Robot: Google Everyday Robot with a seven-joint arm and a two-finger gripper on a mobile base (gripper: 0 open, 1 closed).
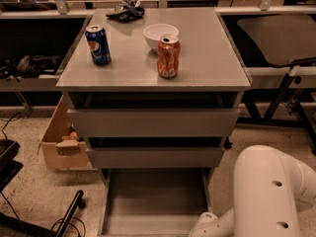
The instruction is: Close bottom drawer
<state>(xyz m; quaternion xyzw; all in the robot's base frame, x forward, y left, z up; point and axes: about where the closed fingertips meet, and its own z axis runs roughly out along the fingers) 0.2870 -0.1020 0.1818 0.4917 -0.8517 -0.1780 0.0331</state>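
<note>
The bottom drawer (155, 201) is pulled far out at the foot of the grey cabinet; its shallow empty tray runs down to the picture's lower edge, and its front is cut off there. The two wider drawer fronts, top (153, 122) and middle (155, 157), stand slightly out above it. My white arm (266, 191) fills the lower right corner, and its forward link (212, 223) lies by the drawer's right front corner. My gripper is below the picture's edge and does not show.
On the cabinet top (212, 58) stand a blue soda can (98, 44), an orange soda can (168, 56), a white bowl (160, 35) and a black object (126, 12). A cardboard box (61, 142) sits left of the cabinet. A black chair base (69, 216) is at lower left.
</note>
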